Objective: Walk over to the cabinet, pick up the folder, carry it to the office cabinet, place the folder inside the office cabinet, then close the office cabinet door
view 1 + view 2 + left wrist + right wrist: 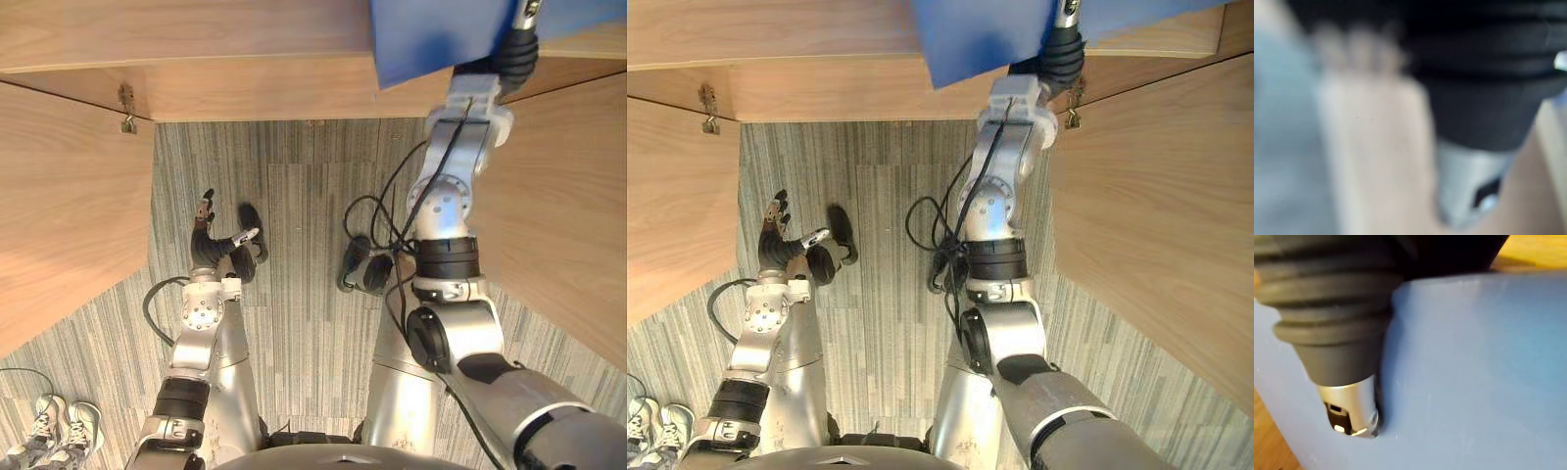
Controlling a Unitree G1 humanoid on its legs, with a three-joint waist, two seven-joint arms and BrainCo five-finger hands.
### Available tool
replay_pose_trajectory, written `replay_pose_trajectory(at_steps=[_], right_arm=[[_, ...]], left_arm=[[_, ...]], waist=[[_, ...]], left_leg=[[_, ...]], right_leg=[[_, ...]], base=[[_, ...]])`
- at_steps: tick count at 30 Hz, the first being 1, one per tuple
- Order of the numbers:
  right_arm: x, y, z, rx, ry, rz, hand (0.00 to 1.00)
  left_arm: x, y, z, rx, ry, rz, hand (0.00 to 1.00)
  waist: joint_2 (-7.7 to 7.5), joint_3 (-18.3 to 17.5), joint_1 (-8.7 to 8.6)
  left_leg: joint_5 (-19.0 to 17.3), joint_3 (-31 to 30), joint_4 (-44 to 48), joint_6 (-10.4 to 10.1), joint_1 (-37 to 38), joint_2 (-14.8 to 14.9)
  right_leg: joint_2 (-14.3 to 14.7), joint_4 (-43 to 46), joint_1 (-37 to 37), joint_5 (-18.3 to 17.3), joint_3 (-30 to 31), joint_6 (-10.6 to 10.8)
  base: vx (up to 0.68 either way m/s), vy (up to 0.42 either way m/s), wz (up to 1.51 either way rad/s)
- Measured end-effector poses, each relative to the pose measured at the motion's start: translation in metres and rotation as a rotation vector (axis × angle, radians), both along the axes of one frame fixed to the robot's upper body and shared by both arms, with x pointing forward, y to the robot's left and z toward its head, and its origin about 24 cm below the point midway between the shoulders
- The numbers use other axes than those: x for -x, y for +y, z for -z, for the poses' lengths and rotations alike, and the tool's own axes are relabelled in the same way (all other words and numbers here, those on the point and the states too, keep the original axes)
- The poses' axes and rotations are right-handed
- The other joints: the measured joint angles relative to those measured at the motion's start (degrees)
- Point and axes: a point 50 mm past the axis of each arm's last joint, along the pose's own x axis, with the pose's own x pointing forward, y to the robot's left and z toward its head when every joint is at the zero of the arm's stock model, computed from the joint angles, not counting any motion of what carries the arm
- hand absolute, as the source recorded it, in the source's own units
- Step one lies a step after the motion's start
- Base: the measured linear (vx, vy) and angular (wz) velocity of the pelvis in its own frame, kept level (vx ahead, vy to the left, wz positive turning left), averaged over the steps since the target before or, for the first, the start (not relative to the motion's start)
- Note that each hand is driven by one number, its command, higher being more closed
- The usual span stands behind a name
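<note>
Snagging threatens: the blue folder [431,39] at the right hand [517,49], which grips it, may catch the office cabinet [245,88] edge and drop.

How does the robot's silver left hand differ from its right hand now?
The left hand hangs low over the grey striped carpet; the right hand is raised to the wooden cabinet. The left hand is open and empty; the right hand grips the flat blue folder. Both have dark ribbed covers.
</note>
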Motion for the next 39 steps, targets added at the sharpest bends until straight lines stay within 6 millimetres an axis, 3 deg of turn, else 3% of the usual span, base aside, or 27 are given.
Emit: replay_pose_trajectory(at_steps=[10,22,23,32,39], right_arm=[[-0.004,-0.015,-0.045,-0.116,-0.018,-0.007,1.0],[-0.006,-0.038,-0.077,-0.099,0.026,0.057,1.0],[-0.007,-0.038,-0.081,-0.084,0.031,0.061,0.0],[-0.008,-0.037,-0.095,-0.013,0.052,0.088,0.0],[-0.007,-0.016,-0.105,0.075,0.034,0.065,0.0]], left_arm=[[0.0,-0.007,0.001,0.049,0.005,0.004,0.0],[0.0,-0.01,0.0,0.058,-0.001,0.0,0.0],[0.0,-0.01,0.0,0.067,-0.001,0.0,0.0],[-0.002,-0.009,0.002,0.095,0.008,-0.017,0.0],[-0.013,-0.008,-0.004,0.118,0.009,-0.026,0.0]], waist=[[-0.01,-0.14,0.22],[-0.02,-0.15,0.38],[-0.03,-0.15,0.39],[-0.04,-0.22,0.05],[-0.02,-0.25,-0.25]], left_leg=[[2.57,-0.72,-2.39,-0.06,-1.73,-0.83],[6.07,-1.64,-6.65,-0.47,-2.32,-1.54],[6.29,-1.71,-6.96,-0.53,-2.32,-1.52],[7.98,-1.58,-9.54,-0.48,-2.1,-1.51],[9.75,-0.43,-12.68,-0.17,-1.51,-0.95]], right_leg=[[-0.7,-0.48,-1.27,0.17,-1.85,-0.39],[-0.94,-2.32,-1.71,1.24,-4.05,-2.25],[-0.92,-2.54,-1.71,1.37,-4.26,-2.45],[-0.65,-4.54,-1.68,2.61,-4.95,-2.73],[-0.13,-7.34,-1.75,4.98,-5.22,-2.86]], base=[[-0.01,-0.024,0.09],[-0.01,-0.004,0.06],[0.0,0.0,0.0],[0.0,0.002,0.0],[-0.04,0.019,-0.04]])
